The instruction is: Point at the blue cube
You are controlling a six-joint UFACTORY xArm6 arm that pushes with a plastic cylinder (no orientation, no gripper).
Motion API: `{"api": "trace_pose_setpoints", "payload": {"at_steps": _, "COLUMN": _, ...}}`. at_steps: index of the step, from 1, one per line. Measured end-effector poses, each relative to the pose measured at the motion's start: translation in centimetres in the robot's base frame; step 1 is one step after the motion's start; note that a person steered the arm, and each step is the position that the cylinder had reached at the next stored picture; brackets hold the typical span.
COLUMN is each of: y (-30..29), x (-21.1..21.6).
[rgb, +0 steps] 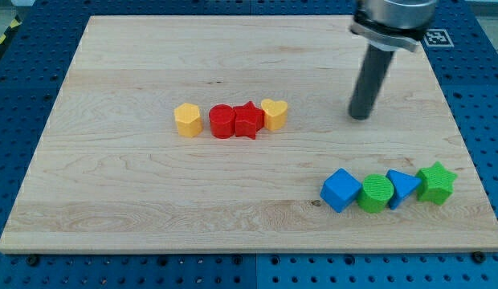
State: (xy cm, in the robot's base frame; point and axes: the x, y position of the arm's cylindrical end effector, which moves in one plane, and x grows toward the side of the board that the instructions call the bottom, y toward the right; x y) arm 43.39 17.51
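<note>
The blue cube sits on the wooden board at the view's lower right, at the left end of a row of blocks. Touching its right side is a green cylinder, then a blue triangle, then a green star. My tip rests on the board at the view's upper right, well above the blue cube and slightly to its right, apart from all blocks.
A second row lies at the board's middle: a yellow hexagon, a red cylinder, a red star and a yellow heart. The wooden board lies on a blue perforated table.
</note>
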Motion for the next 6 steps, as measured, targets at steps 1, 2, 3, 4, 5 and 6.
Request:
{"api": "trace_pose_setpoints", "payload": {"at_steps": 1, "y": 1.1, "x": 0.2}}
{"api": "trace_pose_setpoints", "payload": {"at_steps": 2, "y": -2.3, "x": 0.8}}
{"api": "trace_pose_setpoints", "payload": {"at_steps": 3, "y": -7.2, "x": 3.7}}
{"api": "trace_pose_setpoints", "payload": {"at_steps": 4, "y": -11.3, "x": 5.9}}
{"api": "trace_pose_setpoints", "payload": {"at_steps": 5, "y": -15.8, "x": 7.7}}
{"api": "trace_pose_setpoints", "payload": {"at_steps": 6, "y": -16.6, "x": 14.0}}
